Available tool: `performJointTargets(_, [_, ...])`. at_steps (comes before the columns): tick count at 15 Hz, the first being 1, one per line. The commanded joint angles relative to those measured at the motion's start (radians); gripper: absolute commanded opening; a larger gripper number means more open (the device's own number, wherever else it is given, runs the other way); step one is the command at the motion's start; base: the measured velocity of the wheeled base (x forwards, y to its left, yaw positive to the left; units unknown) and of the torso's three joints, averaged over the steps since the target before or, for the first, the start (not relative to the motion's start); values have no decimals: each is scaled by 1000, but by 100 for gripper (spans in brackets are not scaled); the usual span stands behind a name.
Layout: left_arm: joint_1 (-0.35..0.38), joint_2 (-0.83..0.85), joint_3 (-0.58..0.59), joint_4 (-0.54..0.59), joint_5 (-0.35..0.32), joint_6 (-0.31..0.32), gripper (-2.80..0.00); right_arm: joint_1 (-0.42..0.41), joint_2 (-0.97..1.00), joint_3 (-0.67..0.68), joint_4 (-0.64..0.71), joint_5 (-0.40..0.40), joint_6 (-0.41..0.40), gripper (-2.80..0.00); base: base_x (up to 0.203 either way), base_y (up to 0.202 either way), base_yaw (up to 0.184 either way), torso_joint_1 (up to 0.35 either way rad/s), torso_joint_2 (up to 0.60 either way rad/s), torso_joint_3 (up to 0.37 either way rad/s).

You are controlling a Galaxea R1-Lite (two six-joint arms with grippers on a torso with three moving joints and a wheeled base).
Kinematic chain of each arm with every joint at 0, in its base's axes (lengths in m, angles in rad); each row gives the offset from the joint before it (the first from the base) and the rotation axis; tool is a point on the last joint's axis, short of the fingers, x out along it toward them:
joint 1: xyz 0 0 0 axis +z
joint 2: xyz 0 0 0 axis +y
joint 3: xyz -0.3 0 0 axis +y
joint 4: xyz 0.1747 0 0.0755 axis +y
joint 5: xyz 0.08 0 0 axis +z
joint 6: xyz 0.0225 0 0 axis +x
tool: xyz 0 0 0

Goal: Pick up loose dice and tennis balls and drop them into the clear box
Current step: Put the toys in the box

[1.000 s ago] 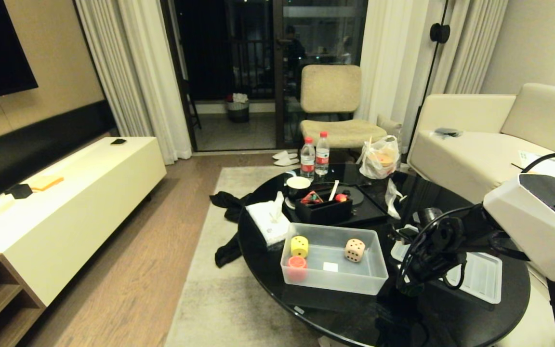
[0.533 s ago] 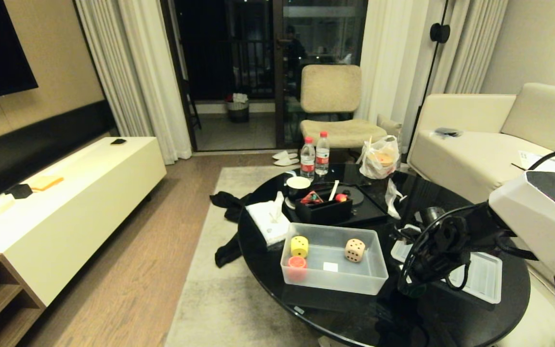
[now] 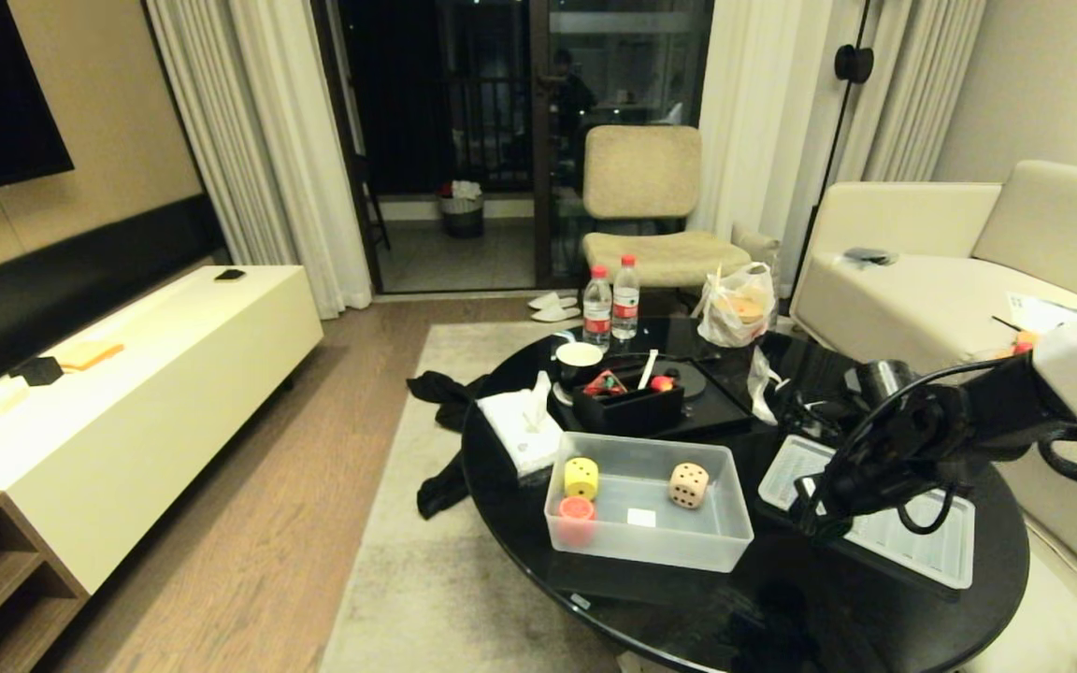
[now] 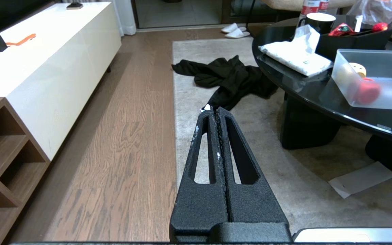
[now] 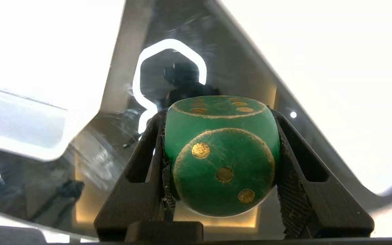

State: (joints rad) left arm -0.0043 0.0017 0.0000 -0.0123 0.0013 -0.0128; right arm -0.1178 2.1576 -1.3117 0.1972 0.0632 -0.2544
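In the right wrist view my right gripper (image 5: 217,113) is shut on a green die (image 5: 221,156) with gold pips, one finger on each side of it. In the head view that gripper (image 3: 824,509) hangs over the ribbed lid (image 3: 931,547), to the right of the clear box (image 3: 716,547). Inside the box lie a yellow die (image 3: 581,478), a red-orange die (image 3: 576,512) and a beige die (image 3: 688,485). My left gripper (image 4: 213,109) is shut and empty, parked low over the rug. No tennis balls are in view.
On the round black table (image 3: 688,617) stand a black organiser tray (image 3: 627,411), a tissue pack (image 3: 520,432), a cup (image 3: 580,357), two water bottles (image 3: 610,301) and a plastic bag (image 3: 735,304). A black cloth (image 3: 445,397) lies on the rug. The sofa (image 3: 922,280) is at the right.
My right arm has risen a little with the green die in its gripper, staying above the lid. The left arm has not moved.
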Motion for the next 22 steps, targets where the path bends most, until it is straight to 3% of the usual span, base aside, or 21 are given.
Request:
performJointTargets(1, [0, 0, 2, 0, 0, 0, -280, -39, -109, -22, 16, 14, 20, -280, 0, 0, 0, 0, 0, 0])
performJointTargets(7, [0, 0, 2, 0, 0, -1, -280, -31, -151, -291, 108, 73, 191, -280, 0, 0, 0, 0, 0, 0])
performJointTargets(10, [0, 0, 2, 0, 0, -1, -280, 65, -94, -442, 143, 77, 341, -280, 0, 0, 0, 0, 0, 0])
performJointTargets(13, [0, 0, 2, 0, 0, -1, -280, 174, -23, -551, 203, 76, 432, -280, 0, 0, 0, 0, 0, 0])
performJointTargets(18, [0, 0, 2, 0, 0, -1, -280, 298, 132, -652, 232, 15, 474, -280, 0, 0, 0, 0, 0, 0])
performJointTargets(22, [0, 0, 2, 0, 0, -1, -280, 331, 216, -661, 233, 10, 480, -280, 0, 0, 0, 0, 0, 0])
